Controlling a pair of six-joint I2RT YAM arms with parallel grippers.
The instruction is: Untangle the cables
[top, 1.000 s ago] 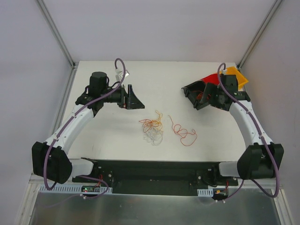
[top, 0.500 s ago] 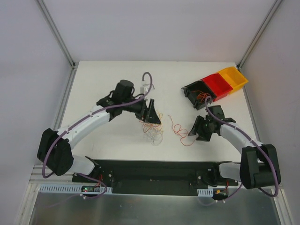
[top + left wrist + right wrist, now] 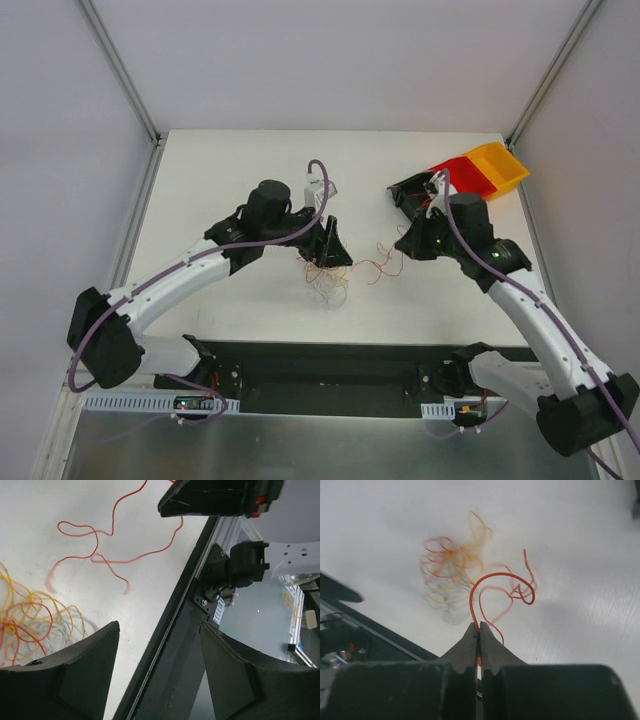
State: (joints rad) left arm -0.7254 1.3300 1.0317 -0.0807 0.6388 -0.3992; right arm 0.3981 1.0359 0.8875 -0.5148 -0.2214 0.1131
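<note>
Orange is the wire the right gripper has hold of: its fingers are pressed shut on 1 thin orange strand, which arches up from the tips and curls away over the white table. Just left of that strand lies the tangle of cables, a heap of orange, yellowish and whitish-clear loops around the middle of the table, towards the near edge. Whether the held strand touches the tangle I cannot tell. The left gripper hangs at the tangle's far side, its 2 fingers apart with nothing between them. At the far right stand 3 bins in a row: black bin, red bin, yellow bin
</note>
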